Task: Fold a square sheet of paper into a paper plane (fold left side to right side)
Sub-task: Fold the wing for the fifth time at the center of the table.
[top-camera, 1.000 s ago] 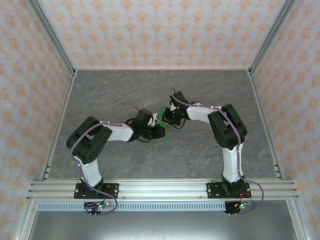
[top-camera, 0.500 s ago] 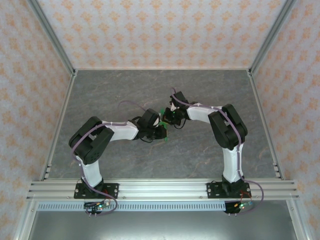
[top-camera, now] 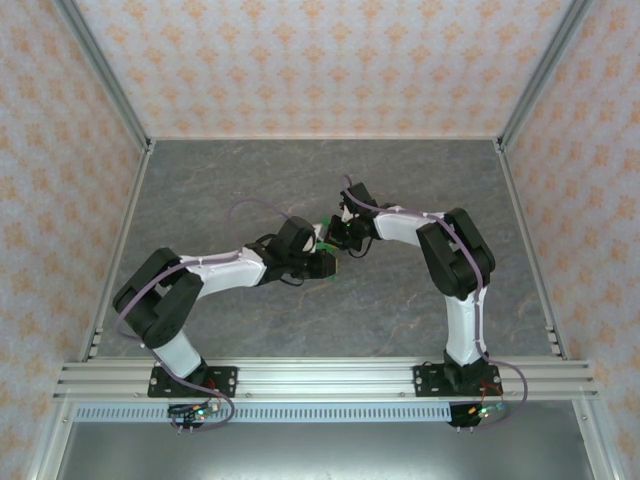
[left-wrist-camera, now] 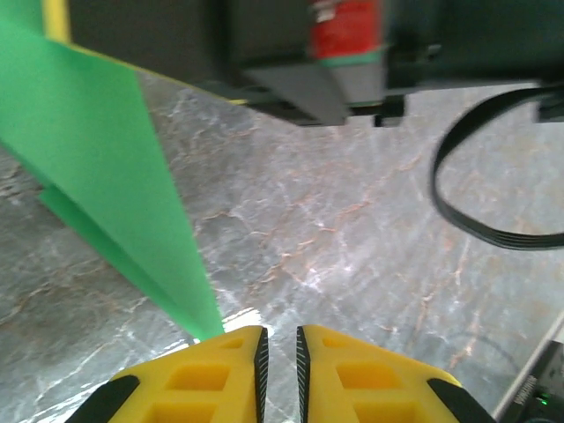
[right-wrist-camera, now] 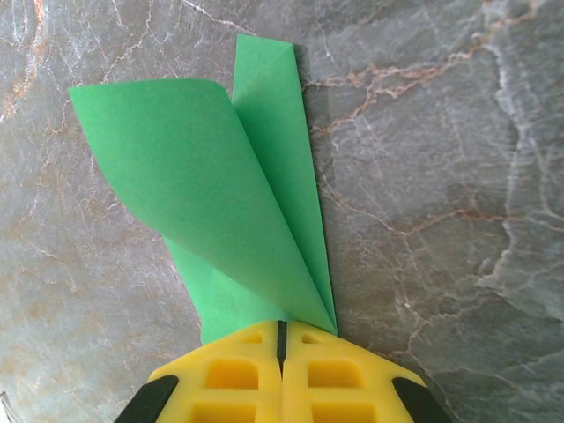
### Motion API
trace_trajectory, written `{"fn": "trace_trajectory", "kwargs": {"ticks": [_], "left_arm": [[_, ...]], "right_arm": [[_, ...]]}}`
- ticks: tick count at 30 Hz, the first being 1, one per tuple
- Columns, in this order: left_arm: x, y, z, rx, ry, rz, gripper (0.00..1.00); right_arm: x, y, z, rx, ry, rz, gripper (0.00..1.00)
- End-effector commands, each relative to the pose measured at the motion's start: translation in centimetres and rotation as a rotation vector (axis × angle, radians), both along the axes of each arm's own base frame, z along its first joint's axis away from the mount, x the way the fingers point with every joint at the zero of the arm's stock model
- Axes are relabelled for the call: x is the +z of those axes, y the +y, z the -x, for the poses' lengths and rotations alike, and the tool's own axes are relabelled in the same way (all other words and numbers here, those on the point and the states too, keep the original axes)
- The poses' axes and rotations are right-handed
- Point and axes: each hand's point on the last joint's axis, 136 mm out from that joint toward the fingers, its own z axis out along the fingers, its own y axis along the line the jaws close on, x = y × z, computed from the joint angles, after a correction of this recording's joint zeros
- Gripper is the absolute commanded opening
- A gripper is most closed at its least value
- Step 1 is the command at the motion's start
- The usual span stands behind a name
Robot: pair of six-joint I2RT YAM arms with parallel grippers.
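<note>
A: How will the green paper handle?

B: Light and thin, I judge; soft, and easy to crease in a wrong place; it is folded into pointed layers, with one flap curling up. It fans out ahead of the right pincer.

A: Where to take hold?

B: At the narrow end; the right pincer is clamped on it there. A second hold on the free flap's edge seems best.

A: And the pose?

B: The left arm and the right arm are bent at the elbow, with wrists nearly meeting; the left pincer shows a thin slit with nothing inside; the paper's tip ends beside one fingertip.
</note>
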Motion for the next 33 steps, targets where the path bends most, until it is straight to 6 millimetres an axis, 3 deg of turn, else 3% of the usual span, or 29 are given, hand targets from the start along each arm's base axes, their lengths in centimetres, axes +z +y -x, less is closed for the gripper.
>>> {"fn": "trace_trajectory", "kwargs": {"ticks": [1, 10, 33], "left_arm": [[0.1, -1.1, 0.1, -0.020, 0.001, 0.067, 0.20], [-1.7, -1.5, -0.8, -0.021, 0.012, 0.046, 0.21], [-4.6, -1.0, -0.1, -0.012, 0.065, 0.012, 0.20]], "right_arm": [[-2.0, -1.8, 1.6, -0.010, 0.060, 0.087, 0.00], [-2.0, -1.9, 1.6, -0.009, 0.065, 0.089, 0.00], [-2.4, -1.9, 1.8, -0.006, 0.075, 0.092, 0.00]]}}
